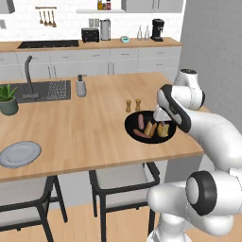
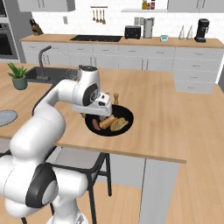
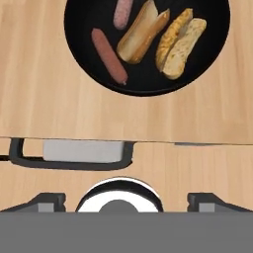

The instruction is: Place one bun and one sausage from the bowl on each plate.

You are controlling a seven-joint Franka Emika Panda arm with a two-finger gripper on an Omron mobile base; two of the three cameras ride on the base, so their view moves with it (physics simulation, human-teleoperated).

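While the gripper [image 3: 126,200] hung above the near edge of the counter [image 3: 59,113] with its jaws spread wide and nothing between them, the black bowl [image 3: 84,54] lay ahead of the fingertips [image 3: 47,201], well beyond them along the line of sight of the hand view. Within the bowl, two sausages and two split buns were visible: the longer sausage [image 3: 108,56] lay nearest the jaws on the bowl's left side, the shorter sausage [image 3: 122,12] farther off, one bun [image 3: 142,32] just beside them at the centre, and the second bun [image 3: 180,42] to the right, the two buns close together. In the left base view one light-grey plate [image 1: 20,154] sat far off to the left of the gripper, well apart from the bowl; in the right base view its edge [image 2: 6,117] showed at the left margin. The step in hand was judged to be the approach to a first item. To do it well, the hand would probably need to advance until the jaws straddled a single piece, aligned across its narrow width rather than its length. The longer sausage, lying clear of its neighbours, appeared the easiest first pick; the buns, crowded together, risked being nudged or pinched as a pair.
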